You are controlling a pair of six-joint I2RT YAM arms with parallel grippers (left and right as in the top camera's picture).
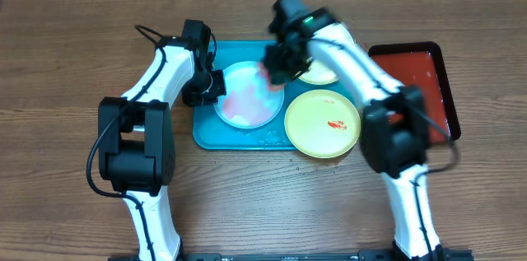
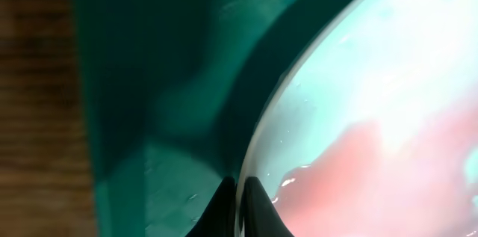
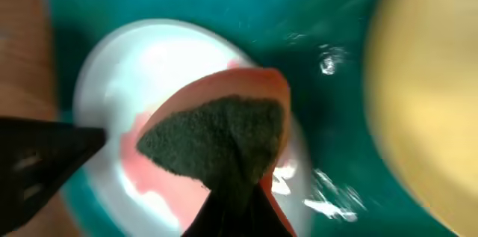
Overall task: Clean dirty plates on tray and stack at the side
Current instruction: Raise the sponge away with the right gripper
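- Plates: pale plate (image 1: pixel 247 96) mid-frame on teal tray (image 1: pixel 206 133), pink smear across it; yellow-green plate (image 1: pixel 323 123) lower right, second yellow-green plate (image 1: pixel 326 74) above it
- my left gripper (image 2: pixel 237 188) nearly closed, pinching pale plate's left rim so it can't slide
- my right gripper (image 3: pixel 235 203) clamped on sponge (image 3: pixel 216 136), over plate's upper right to scrub

A: Where is the tray (image 1: pixel 204 133) set?
B: On the table (image 1: pixel 66 63), with a small tray (image 1: pixel 416 80) to its right.
A: And how are the plates laid?
B: The first plate (image 1: pixel 243 104) is laid mid-tray, and a sponge (image 3: pixel 216 140) is held over it. The second plate (image 1: pixel 325 74) is tucked in the back right corner. The third plate (image 1: pixel 323 123) is laid over the front right corner, just before it.
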